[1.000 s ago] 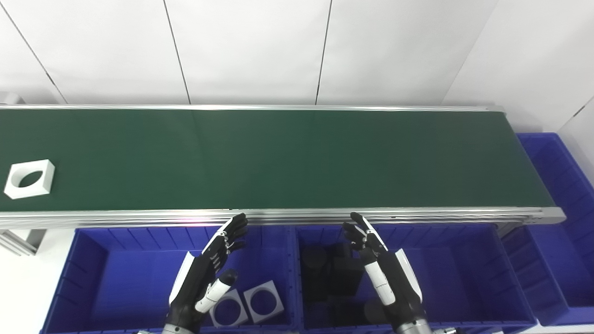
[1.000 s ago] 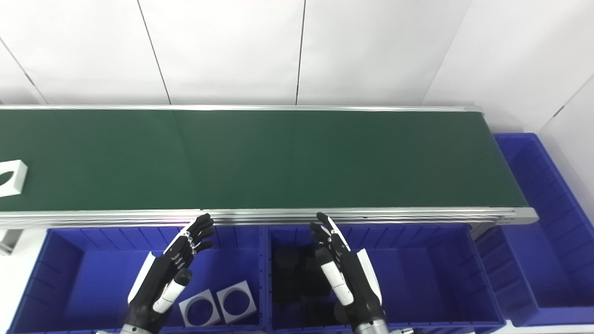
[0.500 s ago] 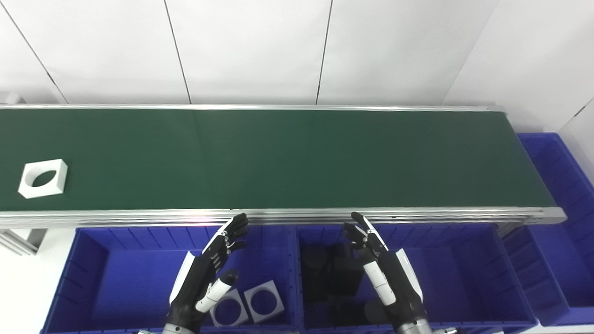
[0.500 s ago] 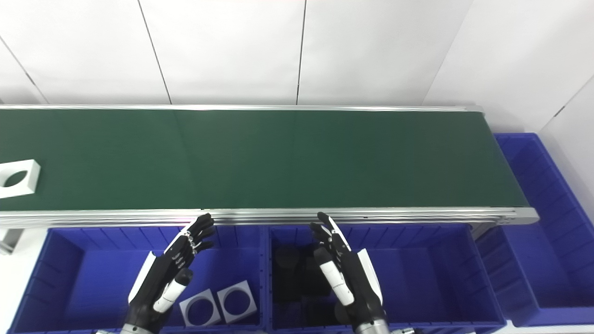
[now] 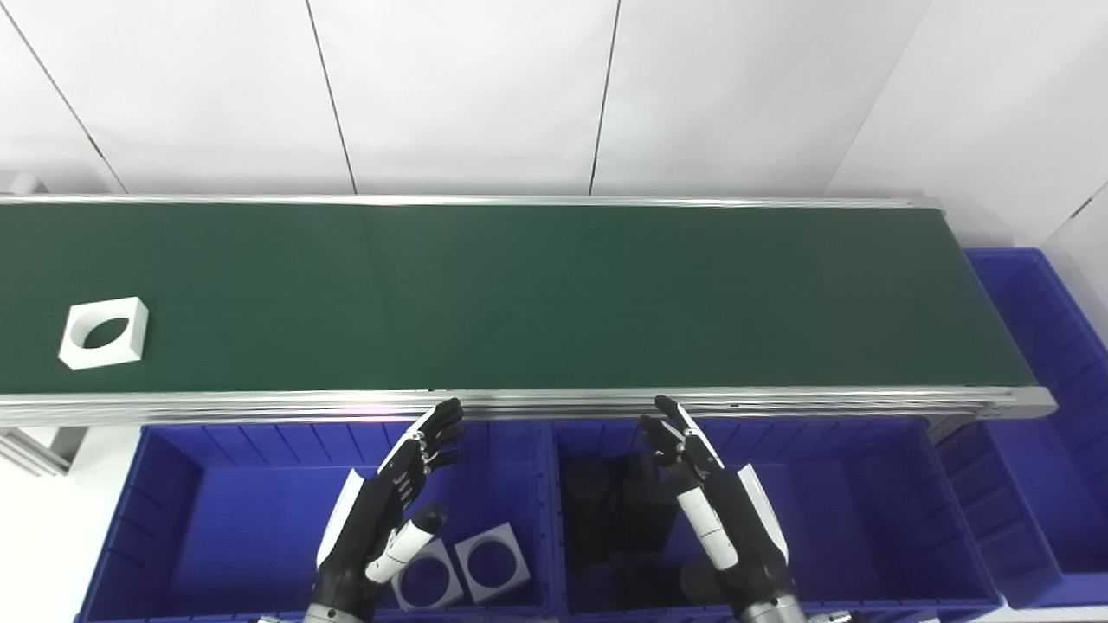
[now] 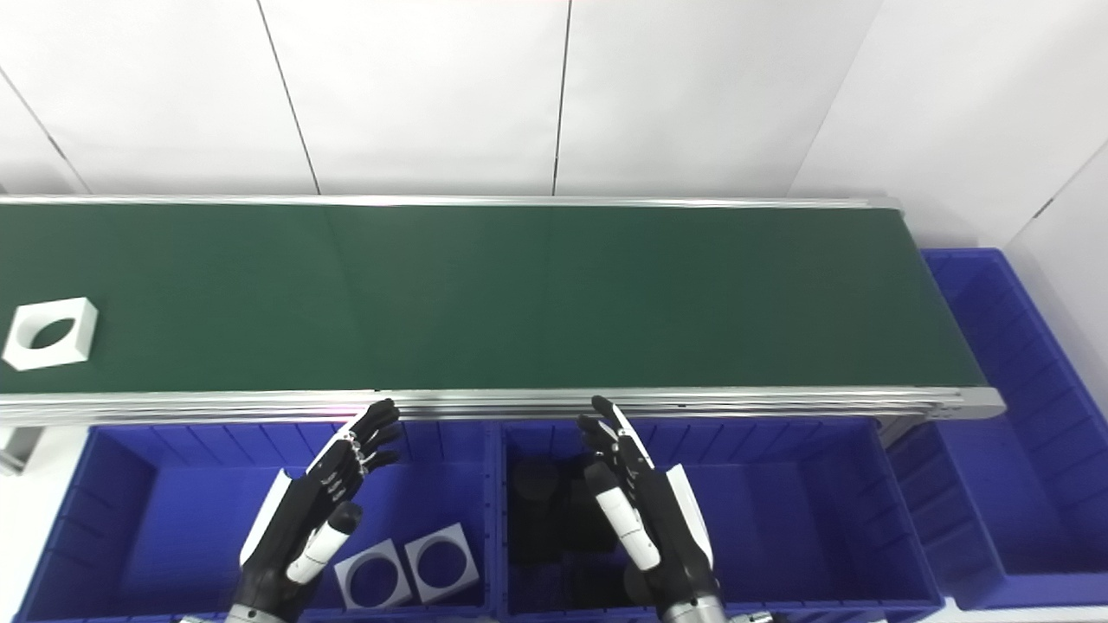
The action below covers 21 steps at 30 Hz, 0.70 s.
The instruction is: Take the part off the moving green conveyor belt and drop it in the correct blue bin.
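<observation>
A white square part with a round hole (image 5: 104, 332) lies on the green conveyor belt (image 5: 537, 294) at its far left, near the front edge; it also shows in the right eye view (image 6: 49, 333). My left hand (image 5: 381, 510) is open and empty above the left blue bin (image 5: 216, 519), which holds two white square parts (image 5: 459, 571). My right hand (image 5: 714, 515) is open and empty above the middle blue bin (image 5: 866, 519), which holds several black parts (image 5: 619, 510). Both hands are well right of the part on the belt.
A third blue bin (image 5: 1047, 415) stands past the belt's right end. A metal rail (image 5: 537, 402) runs along the belt's front edge between belt and bins. A white panelled wall rises behind the belt.
The white part has ridden the belt to the right, about half a part's width in all. Both hands have stayed where they were.
</observation>
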Tool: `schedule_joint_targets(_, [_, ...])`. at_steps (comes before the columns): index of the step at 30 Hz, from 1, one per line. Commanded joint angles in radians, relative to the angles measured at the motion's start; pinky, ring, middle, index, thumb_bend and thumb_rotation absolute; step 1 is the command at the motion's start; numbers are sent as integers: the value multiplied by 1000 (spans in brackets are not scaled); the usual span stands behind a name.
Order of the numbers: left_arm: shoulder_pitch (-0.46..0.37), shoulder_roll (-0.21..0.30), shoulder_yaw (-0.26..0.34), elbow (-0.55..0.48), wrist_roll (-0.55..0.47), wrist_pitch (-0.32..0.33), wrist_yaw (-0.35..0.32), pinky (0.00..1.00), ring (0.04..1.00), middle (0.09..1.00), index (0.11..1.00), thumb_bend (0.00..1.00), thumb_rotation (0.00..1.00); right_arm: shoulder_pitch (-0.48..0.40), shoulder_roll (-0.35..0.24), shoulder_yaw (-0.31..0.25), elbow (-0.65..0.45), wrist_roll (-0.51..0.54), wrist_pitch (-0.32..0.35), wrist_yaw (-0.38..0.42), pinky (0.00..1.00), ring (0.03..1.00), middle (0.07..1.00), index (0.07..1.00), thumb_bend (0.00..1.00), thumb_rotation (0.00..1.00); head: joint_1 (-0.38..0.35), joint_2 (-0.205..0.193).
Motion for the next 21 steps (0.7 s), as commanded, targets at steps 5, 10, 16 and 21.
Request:
schedule_joint_targets(5, [-15,-8,-3,-3,4,-40,6,834,892,918,902,732,846,-8,0,-8,0,7,-58,4,898,896,892,957,648,963,29,-16])
schedule_joint_targets(10, [-17,-21,-9,15,7,-44,10,825,885,908,892,741,819,-8,-9,-19,21,25,-92,9,893,891,894,962,618,966,120,-59])
schedule_joint_targets(16, [-23,-40,-14,51,38,-70,29,784,864,889,870,747,759,-9,-26,-33,44,39,-112,16,938,914,902,971,622,992,214,-117])
schedule_joint_targets(21, [-35,-48,-19,79,17,-71,20,775,858,883,860,783,703,-20,-38,-45,83,51,-142,24,945,926,909,986,622,1000,256,-153])
